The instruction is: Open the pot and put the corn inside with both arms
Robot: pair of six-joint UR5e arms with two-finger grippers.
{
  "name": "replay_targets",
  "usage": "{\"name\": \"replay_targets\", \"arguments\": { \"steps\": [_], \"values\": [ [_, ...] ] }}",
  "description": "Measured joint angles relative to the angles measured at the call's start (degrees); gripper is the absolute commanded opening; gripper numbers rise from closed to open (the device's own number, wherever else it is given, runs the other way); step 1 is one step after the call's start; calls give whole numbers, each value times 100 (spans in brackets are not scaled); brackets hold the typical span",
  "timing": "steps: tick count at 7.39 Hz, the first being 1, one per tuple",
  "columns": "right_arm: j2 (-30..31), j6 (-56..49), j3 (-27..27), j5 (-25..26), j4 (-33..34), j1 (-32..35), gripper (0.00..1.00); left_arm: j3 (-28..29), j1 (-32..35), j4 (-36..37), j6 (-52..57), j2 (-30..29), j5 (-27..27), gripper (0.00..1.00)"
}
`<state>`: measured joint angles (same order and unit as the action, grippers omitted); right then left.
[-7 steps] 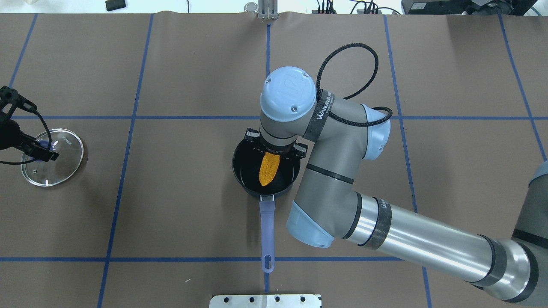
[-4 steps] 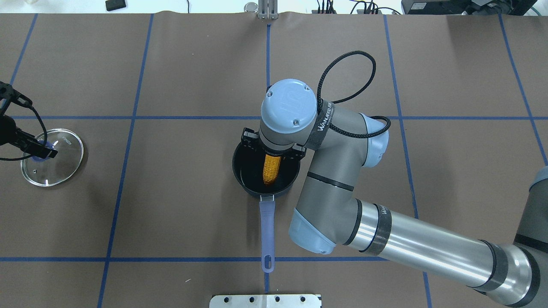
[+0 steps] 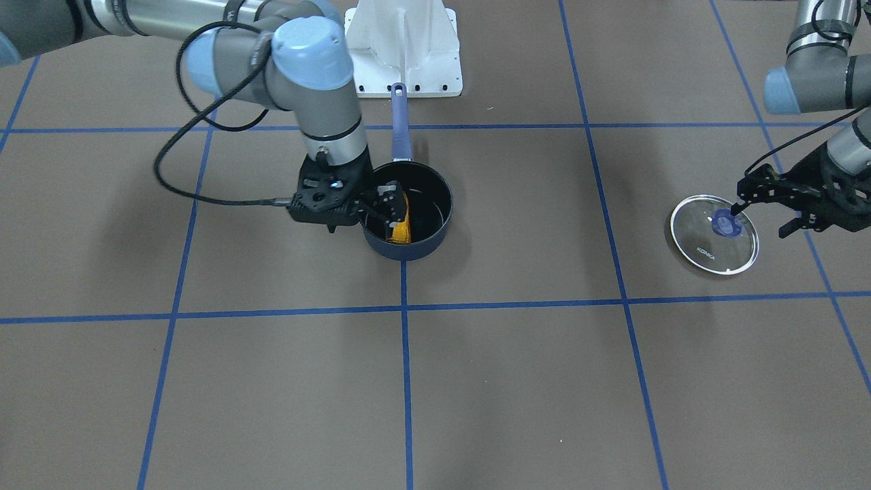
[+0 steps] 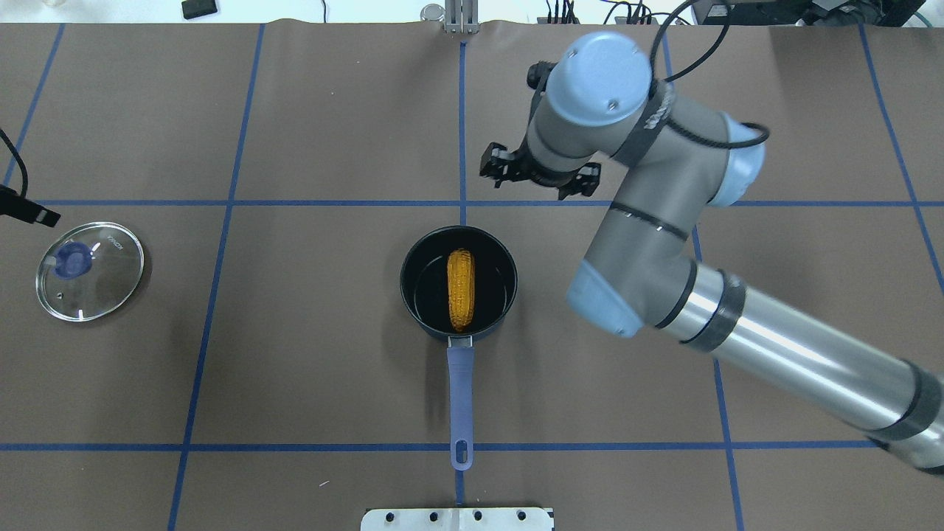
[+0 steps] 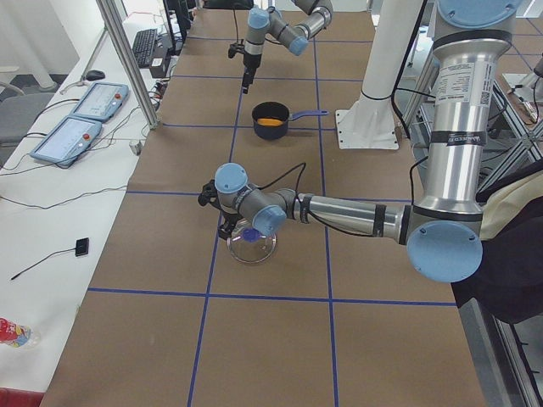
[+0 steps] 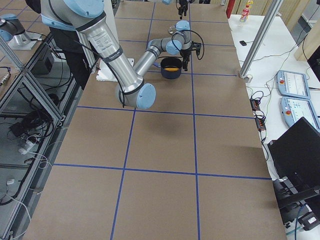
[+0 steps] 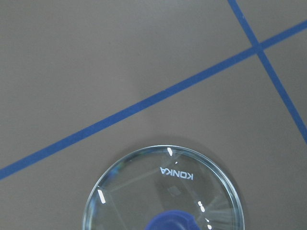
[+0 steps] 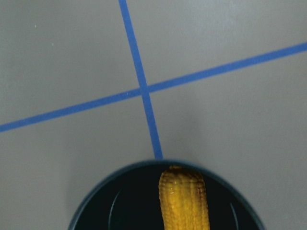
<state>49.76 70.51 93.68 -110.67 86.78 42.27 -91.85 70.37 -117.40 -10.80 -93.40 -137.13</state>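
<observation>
The navy pot (image 4: pixel 405 280) stands open at mid-table, its purple handle (image 4: pixel 460 391) pointing at the robot. The corn (image 4: pixel 461 287) lies flat inside it. In the overhead view my right gripper (image 4: pixel 540 175) is up and beyond the pot to the right, holding nothing. The right wrist view shows the corn (image 8: pixel 184 201) in the pot (image 8: pixel 120 175) below, with no fingers in sight. The front-facing view shows the right gripper (image 3: pixel 388 211) at the pot's rim beside the corn (image 3: pixel 403 228). My left gripper (image 3: pixel 762 211) is open next to the glass lid (image 4: pixel 103 284).
The lid lies flat on the table at the far left, purple knob (image 4: pixel 72 259) up; it also shows in the left wrist view (image 7: pixel 144 191). The white base plate (image 4: pixel 457 518) is at the near edge. Blue tape lines cross the brown table.
My right gripper let go of the corn, rose out of the pot and moved just beyond it to the right. The corn now lies flat. My left gripper drew back from the lid's knob.
</observation>
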Motion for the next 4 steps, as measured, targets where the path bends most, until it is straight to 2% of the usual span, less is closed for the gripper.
{"name": "replay_targets", "arguments": {
  "steps": [2,4],
  "values": [
    [676,-1454,52,-1102,-123,1224,100,134,739,1265,1296,-478,-110,96],
    [1353,-2773,81,-1645,-134,2028,100,598,1266,1730,2325,-699,-177,96]
  ]
}}
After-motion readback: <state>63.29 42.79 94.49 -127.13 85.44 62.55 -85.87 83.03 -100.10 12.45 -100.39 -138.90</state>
